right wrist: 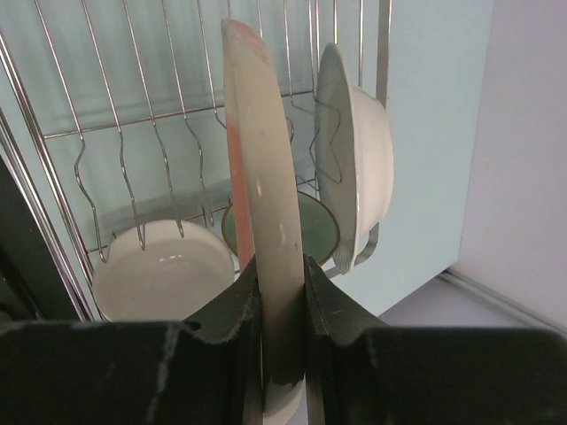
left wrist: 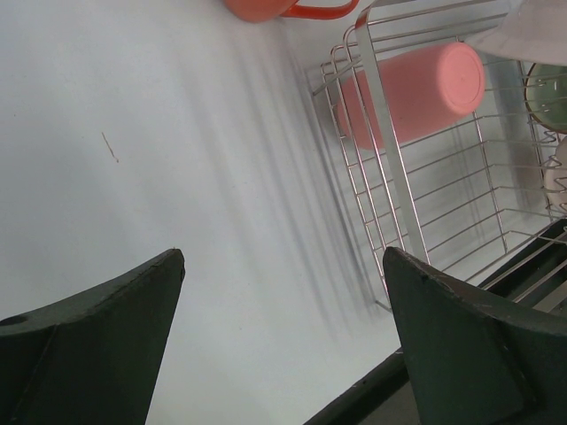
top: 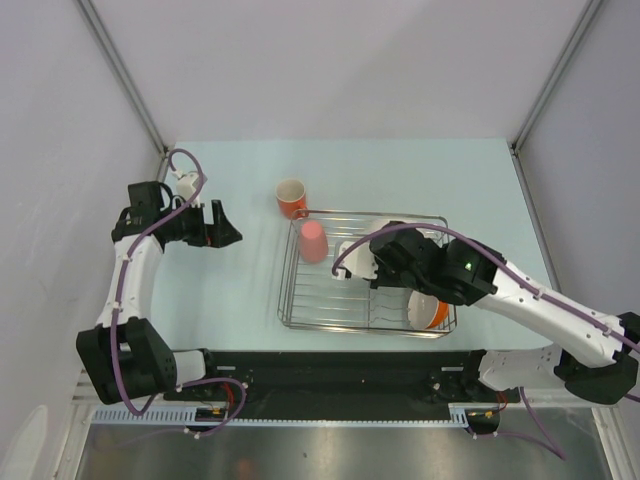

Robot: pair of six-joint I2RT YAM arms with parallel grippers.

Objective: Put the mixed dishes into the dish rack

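I read even, diffuse overhead light with faint shadows from above, smeared streaky shadows running alongside the dish rack (left wrist: 409,204) toward 5 o'clock across the table (left wrist: 133,177) on the left wrist, and a slightly soft plate (right wrist: 266,221) edge at 6 o'clock on the right wrist.

Robotics lab cell: bare white panels (top: 350,60) in metal framing (top: 122,75) enclose a pale worktop (top: 240,290). The left arm (top: 135,280) and right arm (top: 540,305), trailing purple cables, stand at its near edge.
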